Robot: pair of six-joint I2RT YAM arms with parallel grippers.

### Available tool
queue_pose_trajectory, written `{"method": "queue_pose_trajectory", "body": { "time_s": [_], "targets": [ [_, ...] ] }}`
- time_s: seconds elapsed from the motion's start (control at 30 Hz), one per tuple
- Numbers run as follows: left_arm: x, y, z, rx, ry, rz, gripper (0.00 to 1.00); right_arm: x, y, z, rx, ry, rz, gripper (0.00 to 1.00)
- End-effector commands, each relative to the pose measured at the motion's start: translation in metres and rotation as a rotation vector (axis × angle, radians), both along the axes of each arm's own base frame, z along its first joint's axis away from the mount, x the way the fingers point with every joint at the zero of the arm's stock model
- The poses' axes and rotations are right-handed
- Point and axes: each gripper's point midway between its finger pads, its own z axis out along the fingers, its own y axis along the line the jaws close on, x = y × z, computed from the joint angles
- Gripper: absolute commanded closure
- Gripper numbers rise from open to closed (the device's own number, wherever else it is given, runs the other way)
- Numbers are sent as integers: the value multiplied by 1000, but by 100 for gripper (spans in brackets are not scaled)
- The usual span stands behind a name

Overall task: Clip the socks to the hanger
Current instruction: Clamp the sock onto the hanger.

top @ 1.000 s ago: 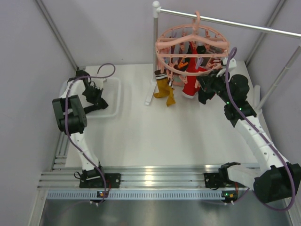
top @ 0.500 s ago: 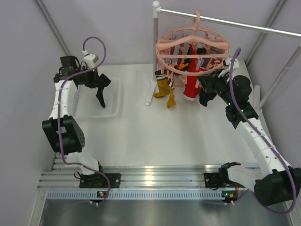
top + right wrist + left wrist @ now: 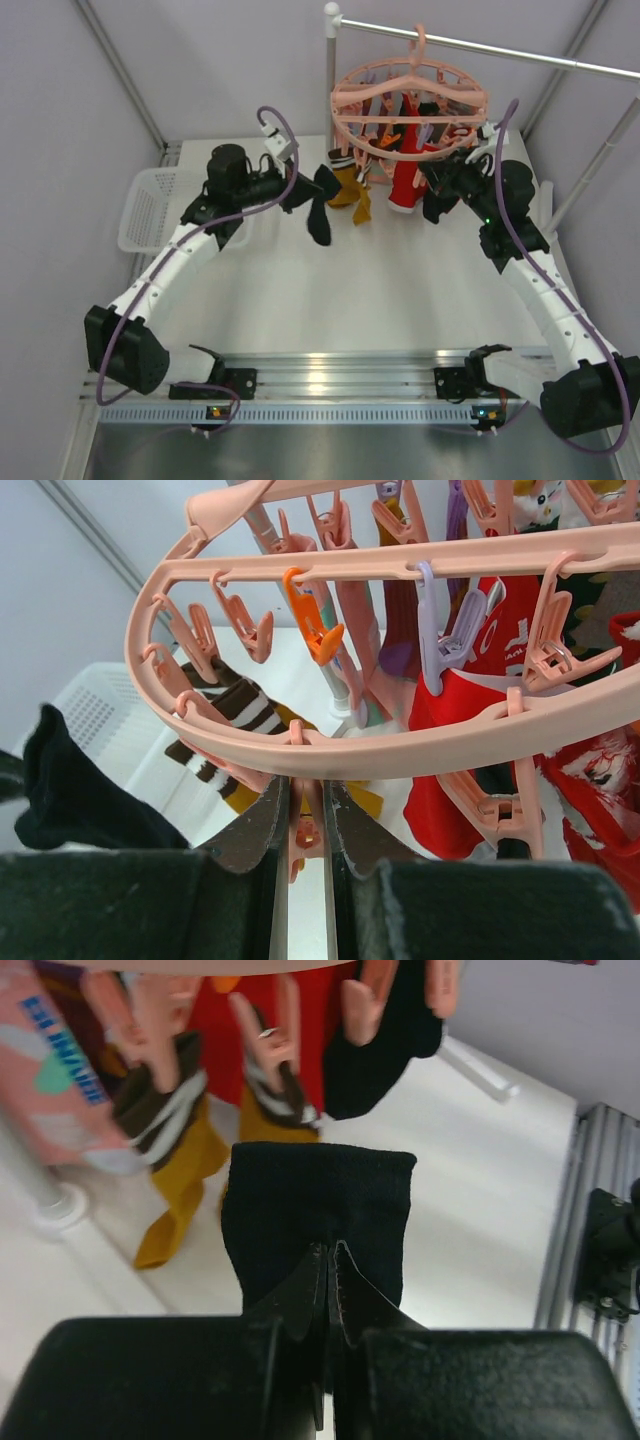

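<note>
1. Your left jaws [image 3: 303,191] were clenched on the black sock [image 3: 318,214]; the left wrist view showed both tips pressed together on the fabric, with the cuff edge standing up beyond them.
2. You held that sock in the air over the table [image 3: 350,295], just left of the hanger [image 3: 400,119] and apart from it; its loose end drooped below the jaws.
3. Your right jaws [image 3: 305,810] were nearly closed on a pink clip [image 3: 303,838] hanging under the near edge of the hanger's ring; the tips squeezed it from both sides.
4. The hanger hung by its hook from the metal rail [image 3: 520,55] at the back of the table, on the right side.
5. Socks were already clipped on it: a mustard pair [image 3: 347,190] with brown-and-white striped cuffs on the left, and a red sock [image 3: 404,186] beside it; the left wrist view also showed a second black sock [image 3: 385,1050] in a clip.
6. Several clips on the ring's near side hung free, among them an orange one [image 3: 312,620] and a lilac one [image 3: 450,630].
7. The white mesh basket [image 3: 150,205] sat at the table's left edge, well apart from the hanger; you could not tell from these views what it held.
</note>
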Motion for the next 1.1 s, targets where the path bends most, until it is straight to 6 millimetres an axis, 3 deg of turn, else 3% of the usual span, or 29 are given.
{"method": "queue_pose_trajectory", "body": {
  "time_s": [0.0, 0.2, 0.4, 0.43, 0.53, 0.83, 1.07],
  "targets": [
    [-17, -49, 17, -112, -37, -76, 100, -4, -3, 24, 51, -49, 2, 100],
    [-39, -118, 5, -182, 17, -196, 100, -7, 0, 21, 95, -24, 8, 100],
    [-42, -165, -17, -218, 46, -233, 100, -13, -2, 30, 122, -39, 2, 100],
    [-38, -168, -28, -206, 60, -218, 100, -13, -2, 30, 123, -40, 2, 100],
    [-25, -172, -30, -238, 37, -169, 100, -17, -2, 32, 123, -43, 4, 100],
    [1, -183, -18, -326, -5, -97, 100, -17, -1, 23, 132, -21, 8, 100],
    [3, -187, -10, -363, 1, -103, 100, -13, 0, 20, 132, -16, 9, 100]
  ]
}}
